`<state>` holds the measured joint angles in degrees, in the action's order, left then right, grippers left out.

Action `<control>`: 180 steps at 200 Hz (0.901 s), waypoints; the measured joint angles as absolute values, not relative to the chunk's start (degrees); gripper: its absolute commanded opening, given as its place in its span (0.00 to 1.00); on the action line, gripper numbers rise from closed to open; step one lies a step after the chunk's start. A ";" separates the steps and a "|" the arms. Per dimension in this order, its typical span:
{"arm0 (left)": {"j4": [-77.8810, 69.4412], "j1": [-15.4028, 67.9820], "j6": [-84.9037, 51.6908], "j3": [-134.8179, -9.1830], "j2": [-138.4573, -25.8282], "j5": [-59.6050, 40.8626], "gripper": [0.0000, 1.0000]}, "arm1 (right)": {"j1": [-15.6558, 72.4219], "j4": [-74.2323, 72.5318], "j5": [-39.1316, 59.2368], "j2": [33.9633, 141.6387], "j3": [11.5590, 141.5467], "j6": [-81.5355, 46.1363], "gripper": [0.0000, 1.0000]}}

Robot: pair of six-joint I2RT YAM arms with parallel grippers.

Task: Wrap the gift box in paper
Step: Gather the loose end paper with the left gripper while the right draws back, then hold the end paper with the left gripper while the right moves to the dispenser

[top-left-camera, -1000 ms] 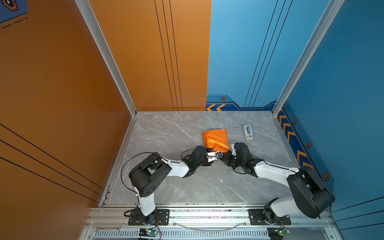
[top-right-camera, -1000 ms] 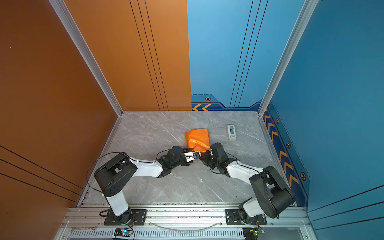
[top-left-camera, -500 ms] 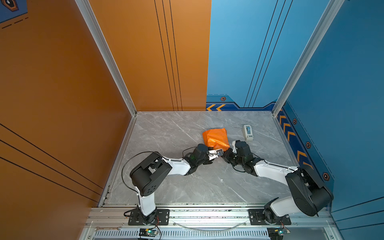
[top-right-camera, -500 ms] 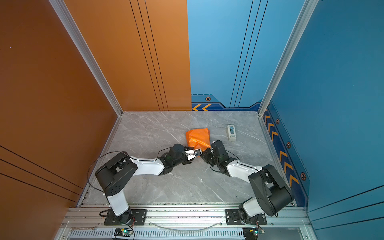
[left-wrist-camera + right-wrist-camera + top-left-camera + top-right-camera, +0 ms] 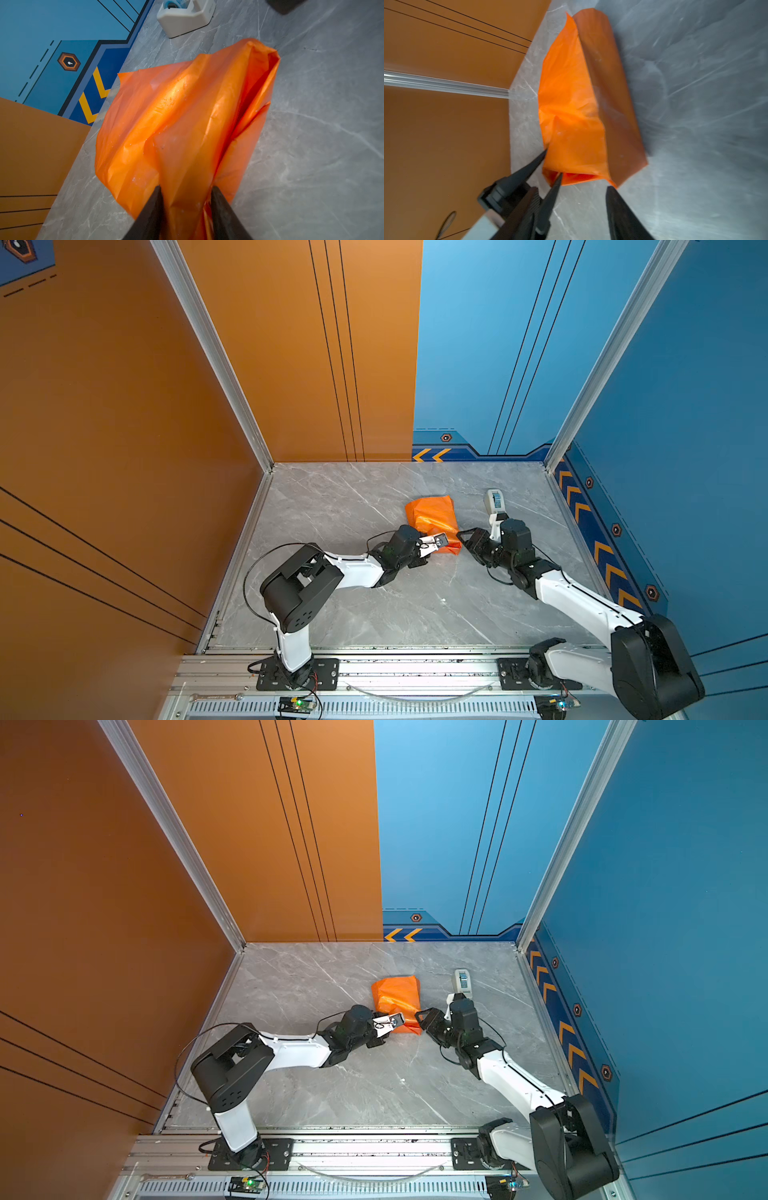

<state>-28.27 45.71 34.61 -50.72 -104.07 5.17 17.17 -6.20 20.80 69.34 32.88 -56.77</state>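
In both top views a crumpled, glossy bright orange sheet of paper (image 5: 430, 516) lies bundled on the grey marble-patterned worktop (image 5: 332, 497), toward the back and middle. A small white-grey tape dispenser (image 5: 494, 501) stands near it on the right. The left hand (image 5: 439, 540) meets the bundle's near end from the left, and the right hand (image 5: 462, 536) sits just beside that end on the right. In the left wrist view the left hand (image 5: 185, 189) is clenched on a gathered fold of the paper (image 5: 187, 114), which runs between its two dark fingers (image 5: 153, 205); the tape dispenser (image 5: 185, 18) stands beyond. In the blurred right wrist view the right hand (image 5: 584, 181) is released, jaws spread, just short of the paper's (image 5: 571, 99) open end.
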 measured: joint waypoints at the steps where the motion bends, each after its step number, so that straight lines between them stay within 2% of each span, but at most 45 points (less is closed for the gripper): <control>1: -28.27 45.71 34.54 -50.72 -104.07 5.19 0.39 | 16.99 -5.54 20.75 69.47 33.08 -56.75 0.69; 13: -28.27 45.78 33.82 -50.72 -104.07 5.21 0.40 | 16.19 -0.32 21.10 70.61 35.29 -53.89 0.73; 35: -28.29 45.82 32.56 -50.83 -104.18 5.43 0.40 | 15.97 7.51 22.37 75.59 41.32 -48.84 0.94; 66: -28.49 45.95 31.11 -51.09 -104.47 5.80 0.39 | 17.72 12.10 21.26 79.15 44.47 -40.42 0.94; 125: -29.04 45.98 28.99 -51.75 -105.32 5.98 0.39 | 21.52 8.45 14.68 72.03 37.43 -29.15 0.91; 180: -29.17 45.98 27.92 -52.29 -105.82 5.96 0.40 | 24.80 3.01 11.84 78.96 37.45 -26.81 0.88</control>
<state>-29.17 45.98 27.92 -52.29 -105.82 5.96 24.80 3.01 11.84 78.96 37.45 -26.81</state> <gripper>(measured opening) 0.395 0.889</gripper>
